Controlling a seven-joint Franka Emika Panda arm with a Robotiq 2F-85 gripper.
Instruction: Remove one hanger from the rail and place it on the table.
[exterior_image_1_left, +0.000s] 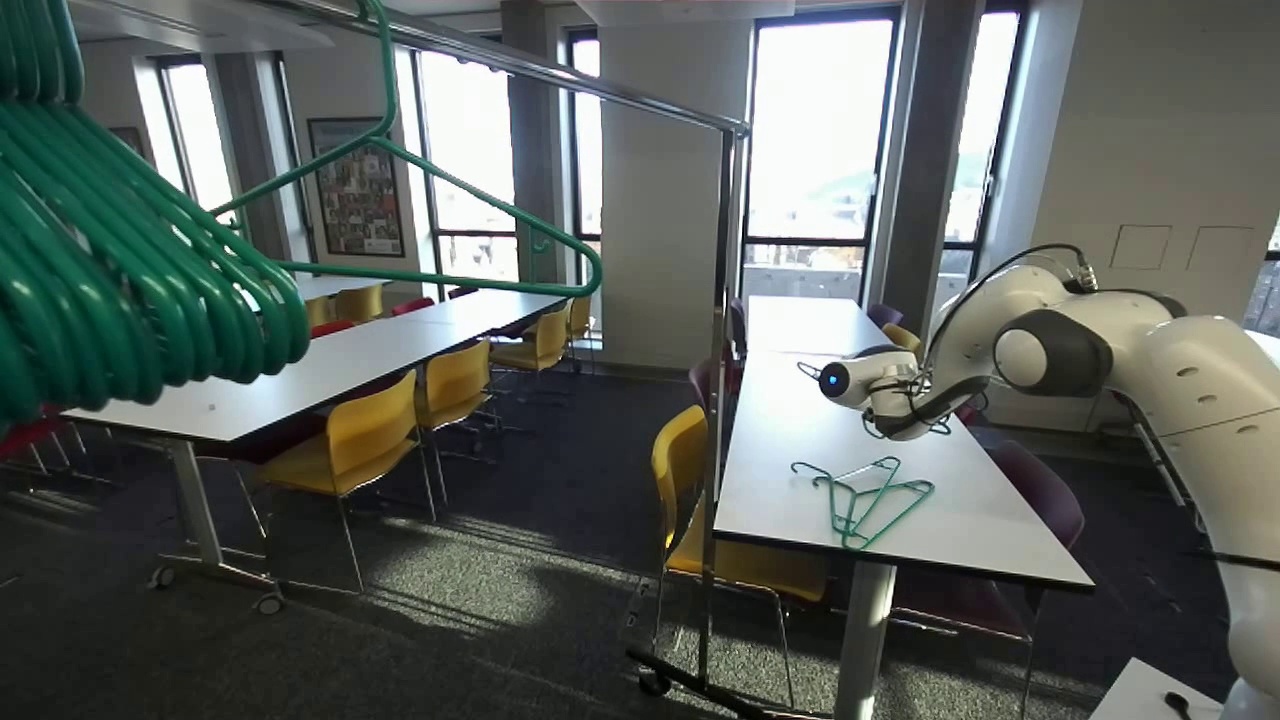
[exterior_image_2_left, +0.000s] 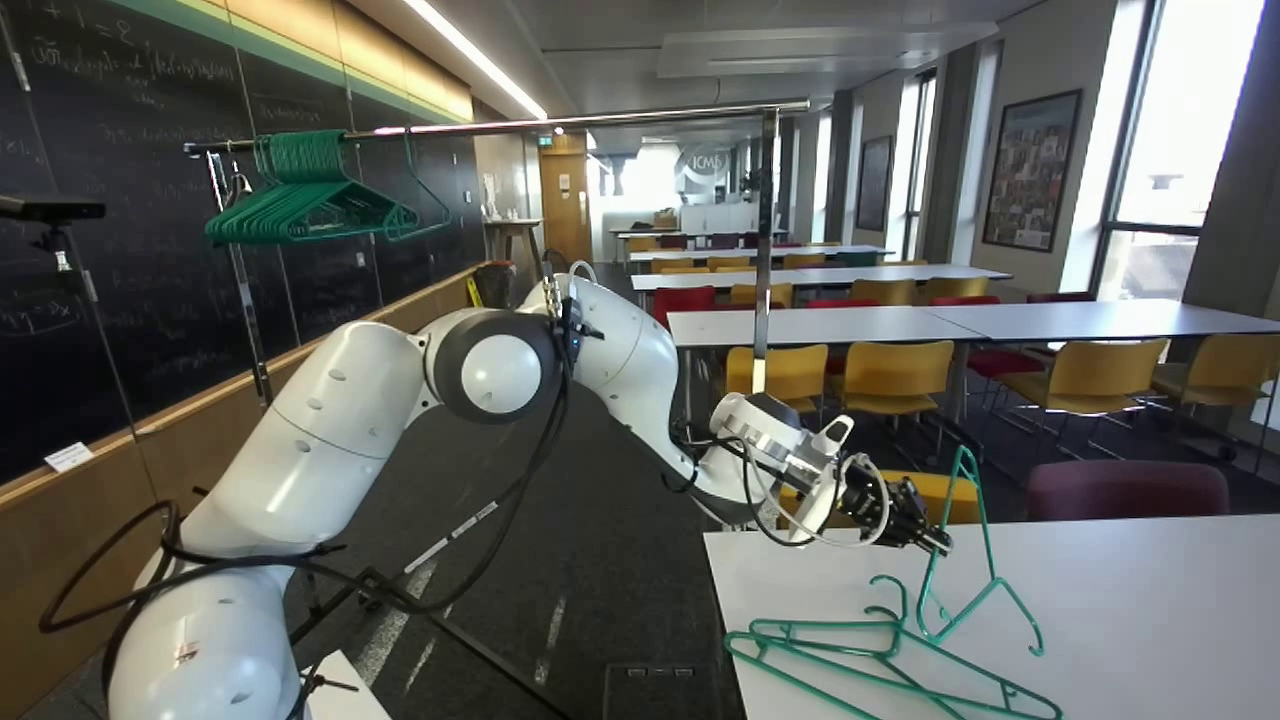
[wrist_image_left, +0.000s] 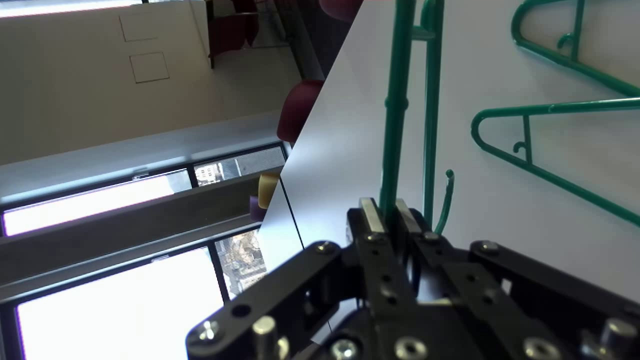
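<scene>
My gripper (wrist_image_left: 387, 212) is shut on the long bar of a green hanger (wrist_image_left: 396, 102). In an exterior view this hanger (exterior_image_2_left: 984, 520) stands tilted on its side at the fingertips (exterior_image_2_left: 940, 545), its hook to the right and pointing down. Its lower corner and hook are close to the white table (exterior_image_2_left: 1150, 590); I cannot tell if they touch. Two more green hangers lie overlapping on the table, and they show in the wrist view (wrist_image_left: 575, 184). The silver rail (exterior_image_2_left: 640, 118) carries a bunch of green hangers (exterior_image_2_left: 310, 195) at its far end from the table. In an exterior view the fingers are hidden behind the arm (exterior_image_1_left: 890, 385).
One hanger (exterior_image_1_left: 490, 200) hangs slightly apart from the bunch. The rack's upright pole (exterior_image_1_left: 722, 300) stands beside the table. Yellow chairs (exterior_image_1_left: 685, 470) and a purple chair (exterior_image_2_left: 1125, 490) stand at the table. A camera on a stand (exterior_image_2_left: 50, 210) is near the blackboard.
</scene>
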